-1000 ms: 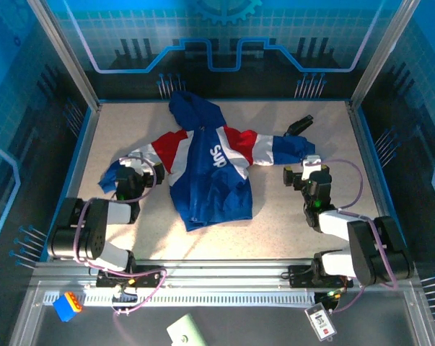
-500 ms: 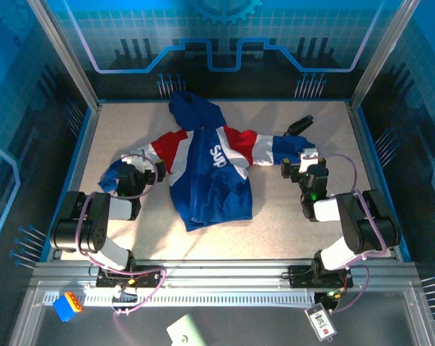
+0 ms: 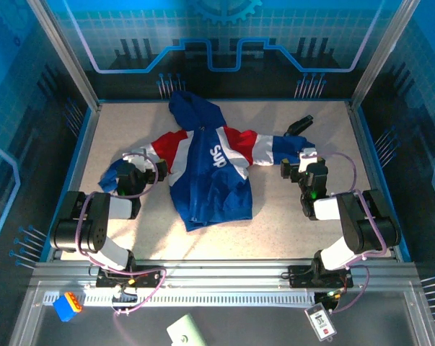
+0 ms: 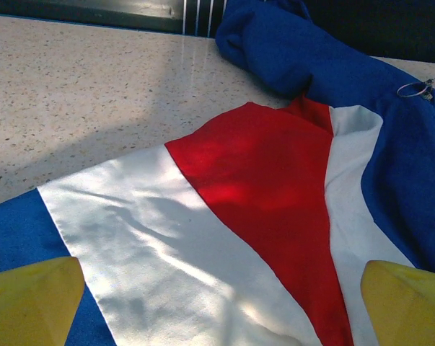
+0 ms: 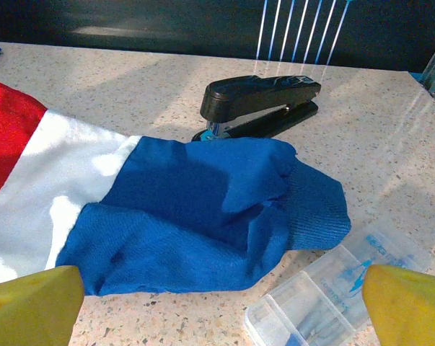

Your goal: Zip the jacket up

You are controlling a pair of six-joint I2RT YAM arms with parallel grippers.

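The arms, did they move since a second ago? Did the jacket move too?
Both arms edged forward: the left gripper toward one sleeve of the jacket, the right gripper toward the other cuff. Both are open, holding nothing. The jacket and the black stapler stayed put.

A blue sleeve of the jacket point(image 5: 203, 216) lies mid-frame on the speckled table point(image 5: 390, 144), with a black stapler point(image 5: 260, 104) just behind it and a clear plastic box point(image 5: 325, 303) at lower right.

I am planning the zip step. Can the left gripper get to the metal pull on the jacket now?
Probably yes. The left gripper is open over the sleeve, and the pull lies uncovered on blue fabric ahead, with nothing between.
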